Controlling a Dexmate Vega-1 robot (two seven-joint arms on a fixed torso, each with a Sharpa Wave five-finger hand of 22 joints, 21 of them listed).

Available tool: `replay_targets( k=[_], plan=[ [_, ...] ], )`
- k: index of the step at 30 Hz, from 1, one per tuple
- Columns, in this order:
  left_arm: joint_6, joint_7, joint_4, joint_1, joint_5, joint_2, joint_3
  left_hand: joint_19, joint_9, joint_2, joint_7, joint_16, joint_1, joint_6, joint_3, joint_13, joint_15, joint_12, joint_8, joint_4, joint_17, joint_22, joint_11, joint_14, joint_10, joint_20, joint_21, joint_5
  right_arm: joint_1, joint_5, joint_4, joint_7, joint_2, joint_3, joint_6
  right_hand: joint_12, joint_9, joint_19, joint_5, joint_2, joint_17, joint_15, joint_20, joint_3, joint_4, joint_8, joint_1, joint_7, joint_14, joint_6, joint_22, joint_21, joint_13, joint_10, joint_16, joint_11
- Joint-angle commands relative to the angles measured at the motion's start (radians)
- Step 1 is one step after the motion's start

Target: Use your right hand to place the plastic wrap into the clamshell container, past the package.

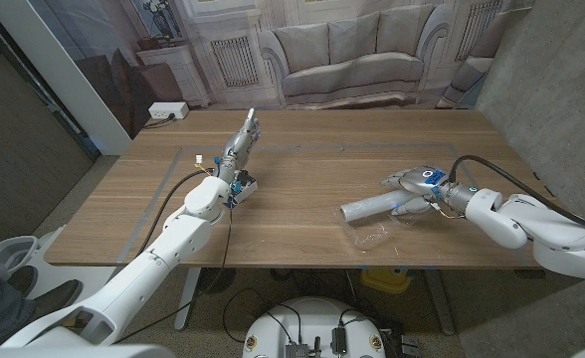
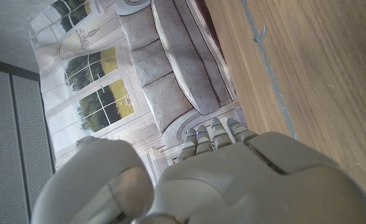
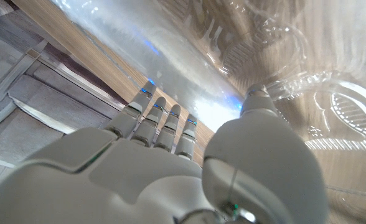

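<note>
Roll of plastic wrap (image 1: 372, 207) lay on its side toward the right half of the table (image 1: 302, 149), nearer the front edge than the back, one end pointing left, the other under the right hand (image 1: 419, 183). Seen in the right wrist view as a pale, glossy tube (image 3: 170, 68) running just beyond the fingertips (image 3: 147, 90).

Right hand draped over the roll's right end, fingers (image 1: 397, 180) reaching along its far side and thumb (image 3: 258, 102) reaching toward it from the other side; firmly closed around the roll or merely resting on it, could not tell.

Clear clamshell container (image 1: 374, 237) sat just in front of the roll, near the table's front edge, thin and see-through, its ribbed plastic (image 3: 332, 93) bright beside the thumb in the right wrist view. Touching the roll or slightly apart, could not tell.

Left hand (image 1: 241, 141) raised well apart on the left half of the table, standing on edge with fingers straight and together, pointing toward the back edge, holding nothing. Small blue-and-white box (image 1: 243, 185) was mounted on the left wrist.

Grey tape line (image 1: 273, 147) ran across the table near the back edge. Backdrop printed with a sofa (image 1: 347, 55) hung behind the table.
</note>
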State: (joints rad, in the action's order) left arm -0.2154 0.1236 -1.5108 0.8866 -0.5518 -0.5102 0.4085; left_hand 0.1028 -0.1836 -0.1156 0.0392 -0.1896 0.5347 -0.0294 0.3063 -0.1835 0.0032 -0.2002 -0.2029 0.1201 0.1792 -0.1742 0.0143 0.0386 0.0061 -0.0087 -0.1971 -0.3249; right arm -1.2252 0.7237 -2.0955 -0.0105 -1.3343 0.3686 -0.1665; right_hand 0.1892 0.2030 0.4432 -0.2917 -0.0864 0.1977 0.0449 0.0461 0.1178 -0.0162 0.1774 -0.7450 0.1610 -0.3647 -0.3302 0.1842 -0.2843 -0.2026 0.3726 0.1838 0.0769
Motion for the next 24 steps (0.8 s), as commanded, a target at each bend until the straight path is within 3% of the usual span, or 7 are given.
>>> replay_targets(
  k=[1, 24],
  plan=[
    [-0.006, -0.013, 0.017, -0.008, -0.006, 0.004, 0.003, -0.001, -0.003, -0.002, 0.0, 0.002, 0.004, -0.011, 0.006, -0.004, 0.001, 0.0, 0.005, -0.003, 0.003, -0.005, 0.005, 0.005, 0.005, 0.005, -0.001, 0.0, -0.018, -0.008, -0.024, -0.011, -0.02, -0.014, -0.029, 0.01, 0.002, -0.008, -0.011, -0.004, 0.002, 0.049, 0.029, -0.005, -0.002, 0.001, 0.005, -0.005, 0.008, 0.008, 0.001, 0.004, -0.002, -0.006, -0.002, -0.007],
    [-0.01, -0.029, 0.036, -0.017, -0.011, 0.01, 0.009, -0.001, -0.003, -0.003, 0.0, 0.003, 0.004, -0.01, 0.006, -0.004, 0.002, 0.0, 0.006, -0.003, 0.003, -0.005, 0.005, 0.006, 0.004, 0.005, -0.001, 0.001, -0.113, -0.063, -0.082, 0.027, -0.093, -0.06, -0.135, 0.017, 0.002, -0.009, -0.034, -0.006, 0.001, 0.054, 0.028, -0.014, 0.001, 0.01, 0.012, -0.006, 0.007, 0.012, 0.001, 0.012, -0.002, -0.008, 0.004, -0.008]
  ],
)
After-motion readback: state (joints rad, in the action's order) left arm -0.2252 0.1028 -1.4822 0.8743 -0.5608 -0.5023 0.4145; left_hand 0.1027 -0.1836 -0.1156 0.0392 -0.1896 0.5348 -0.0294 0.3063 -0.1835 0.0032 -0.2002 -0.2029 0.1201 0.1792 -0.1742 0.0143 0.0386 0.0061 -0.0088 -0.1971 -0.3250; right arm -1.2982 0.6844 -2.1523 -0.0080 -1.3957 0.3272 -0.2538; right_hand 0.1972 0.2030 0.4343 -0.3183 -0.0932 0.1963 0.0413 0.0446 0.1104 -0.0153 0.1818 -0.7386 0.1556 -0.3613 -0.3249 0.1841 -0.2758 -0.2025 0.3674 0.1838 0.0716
